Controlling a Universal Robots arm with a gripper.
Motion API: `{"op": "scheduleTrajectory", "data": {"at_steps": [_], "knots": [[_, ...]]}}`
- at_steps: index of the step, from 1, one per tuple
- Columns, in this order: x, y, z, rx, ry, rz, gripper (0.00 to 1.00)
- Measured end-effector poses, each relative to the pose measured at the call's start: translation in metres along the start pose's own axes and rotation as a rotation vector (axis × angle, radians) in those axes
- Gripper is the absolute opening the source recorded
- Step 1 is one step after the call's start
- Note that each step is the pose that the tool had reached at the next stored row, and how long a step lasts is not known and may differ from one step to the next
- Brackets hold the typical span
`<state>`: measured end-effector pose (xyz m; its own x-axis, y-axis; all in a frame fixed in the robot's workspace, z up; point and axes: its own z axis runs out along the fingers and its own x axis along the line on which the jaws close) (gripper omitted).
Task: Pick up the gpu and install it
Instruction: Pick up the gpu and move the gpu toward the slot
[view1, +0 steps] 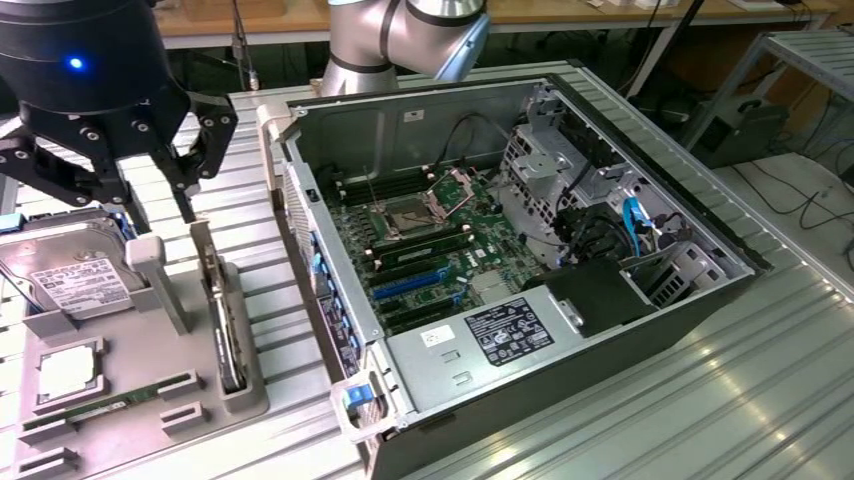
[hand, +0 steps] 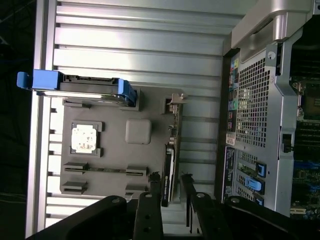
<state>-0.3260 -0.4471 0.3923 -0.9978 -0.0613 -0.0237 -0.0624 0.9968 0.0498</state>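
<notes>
The gripper (view1: 163, 215) (hand: 167, 192) hangs just over the gpu (view1: 220, 300) (hand: 170, 160). Its fingers are a bit apart & hold nothing. In the wrist view the card's top edge shows in the gap between them. The gpu stands up on its thin edge in a slot of a gray holder (view1: 174, 400) (hand: 112, 155) on the table (view1: 747, 400). In the same holder, near the gpu, is a hard drive (view1: 74, 280) (hand: 80, 90) w/ a white label. On the exterior view's right, just beside the holder, lies a big PC case (view1: 534, 250) w/ its side open.
</notes>
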Motion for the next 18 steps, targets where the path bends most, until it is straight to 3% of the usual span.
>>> {"op": "scheduleTrajectory", "data": {"at_steps": [1,4,5,18], "knots": [[0.0001,0.0000,0.0000,0.0000,0.0000,0.000,0.42],[0.0001,0.0000,0.0000,0.0000,-0.0001,0.000,0.48],[0.0001,0.0000,0.0000,0.0000,0.0000,0.000,0.54],[0.0003,-0.0020,0.0048,-0.0001,-0.0003,0.003,0.54]]}}
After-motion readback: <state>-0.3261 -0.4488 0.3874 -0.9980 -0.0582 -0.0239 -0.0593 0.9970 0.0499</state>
